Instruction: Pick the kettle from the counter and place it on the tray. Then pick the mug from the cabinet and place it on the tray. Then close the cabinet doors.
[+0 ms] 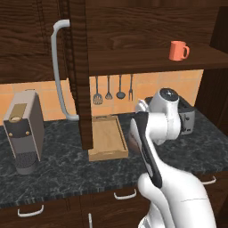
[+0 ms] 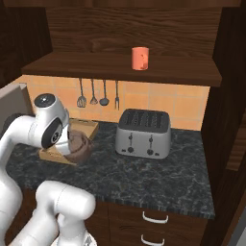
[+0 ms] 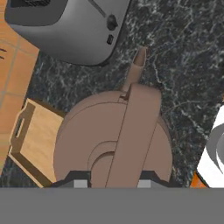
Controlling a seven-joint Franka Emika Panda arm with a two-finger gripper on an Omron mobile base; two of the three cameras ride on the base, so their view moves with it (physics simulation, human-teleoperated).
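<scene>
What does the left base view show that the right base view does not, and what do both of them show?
Left base view alone: an open cabinet door with its long curved handle.

Right base view alone: the brown kettle, beside the tray and partly behind the arm. The full front of the toaster with its two knobs also shows here.

Both: the orange mug on the cabinet shelf, the wooden tray, the hanging utensils on the tiled wall, the dark stone counter, the toaster and the grey coffee machine.
</scene>
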